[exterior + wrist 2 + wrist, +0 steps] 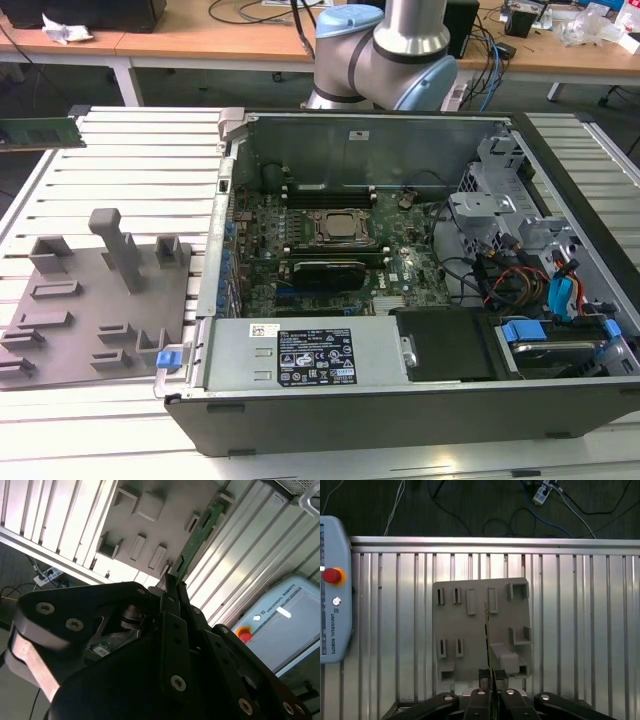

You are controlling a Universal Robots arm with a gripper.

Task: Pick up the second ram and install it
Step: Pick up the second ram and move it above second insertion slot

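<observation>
- Second ram (40, 131), a long, narrow, flat green circuit-board stick, appears in the exterior view at the exterior view's left edge. It lies level over the far corner of the ribbed aluminium table (130, 180), and one end is cut off by the frame.
- It is well apart from the open black computer tower case (400, 410), which lies on its side towards the exterior view's right with its green motherboard (410, 270) bared. A flat grey plastic holder block (90, 300) with slots and upright posts sits on the table just beside the case.
- In the second wrist view the black gripper (171, 584) has its jaws pinched tight near the middle of the second ram (200, 535). The stick juts out past the fingertips and over the holder block (150, 530). A pale blue-grey teach pendant (280, 625) with a red button lies beside the slats.
- In the first wrist view the second ram (486, 630) is seen edge-on, as a thin line running out from the closed jaws of the gripper (490, 675) across the holder block (465, 625) beneath it. The teach pendant (332, 590) lies at the table's edge.
</observation>
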